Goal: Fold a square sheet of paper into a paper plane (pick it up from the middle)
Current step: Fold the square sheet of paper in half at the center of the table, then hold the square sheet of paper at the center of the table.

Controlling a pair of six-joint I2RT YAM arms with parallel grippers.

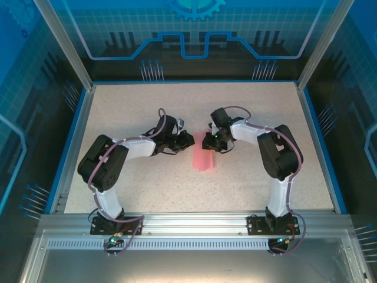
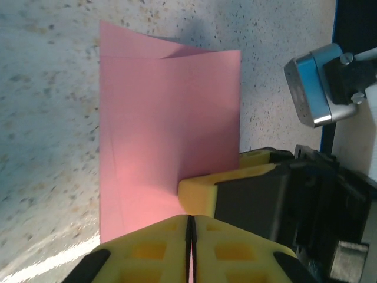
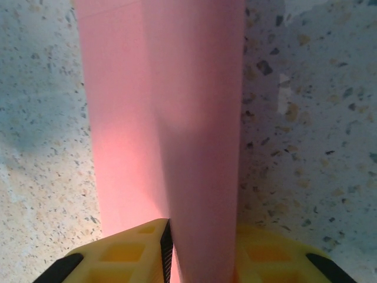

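Mid-worktop (image 1: pixel 147 188), the pink sheet of paper (image 1: pixel 205 158) lies folded into a narrow strip, its long axis running from the far side toward the arm bases. The right fingers (image 1: pixel 217 140) sit near the middle of its length, and from the right wrist the strip (image 3: pixel 171 118) runs straight out ahead of them. Those right fingers (image 3: pixel 141 242) are partly closed with a raised fold of paper filling the gap, so that looks like a real grip. The left fingers (image 1: pixel 186 140) come in from the other side. From the left wrist they (image 2: pixel 177 236) are pressed flat together at the sheet's near edge, with nothing visible between them, and the paper (image 2: pixel 165 130) spreads ahead and to the left of their seam. 1 yellow pad of the right fingers (image 2: pixel 203 191) rests on the sheet just beside them. Whether the left pair has nipped the edge I cannot tell. The right arm is nearer and lined up along the strip, so the next crease probably turns on it.
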